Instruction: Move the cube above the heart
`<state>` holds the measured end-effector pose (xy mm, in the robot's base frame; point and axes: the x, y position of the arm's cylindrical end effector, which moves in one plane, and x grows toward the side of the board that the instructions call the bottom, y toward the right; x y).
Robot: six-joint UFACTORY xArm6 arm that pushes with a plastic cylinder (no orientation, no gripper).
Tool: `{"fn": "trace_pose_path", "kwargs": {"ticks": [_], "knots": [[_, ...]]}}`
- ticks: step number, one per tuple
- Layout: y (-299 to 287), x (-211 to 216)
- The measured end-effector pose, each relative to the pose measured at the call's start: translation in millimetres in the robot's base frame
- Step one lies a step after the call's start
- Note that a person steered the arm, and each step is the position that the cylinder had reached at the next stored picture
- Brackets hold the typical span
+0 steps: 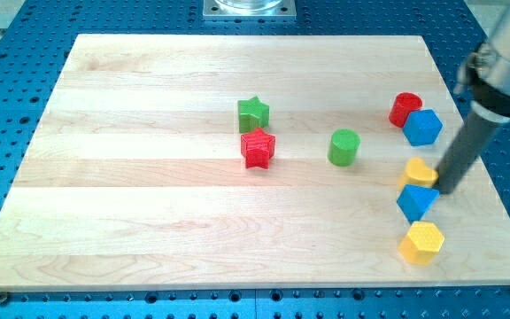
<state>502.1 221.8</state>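
Tip (444, 189) sits at the view's right, beside the yellow heart (420, 171) and blue triangle; no jaws on this rig, just my rod. Cube lies above the heart, so I judge the cube doesn't have to go round to the top. Blocks look matte plastic, wooden surface (149, 195) smooth, pale grain.

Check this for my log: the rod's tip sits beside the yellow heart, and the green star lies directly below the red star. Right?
Not quite. The camera view shows my tip beside the yellow heart, but the green star lies directly above the red star, toward the view's top, not below it.
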Motion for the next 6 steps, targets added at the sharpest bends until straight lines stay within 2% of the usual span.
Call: {"fn": "trace_pose_path", "kwargs": {"ticks": [1, 2, 3, 5, 6], "knots": [[4.1, 3.9], [62.8, -35.8], [63.9, -86.1], [-21.8, -89.3], [-13.1, -122.3]]}}
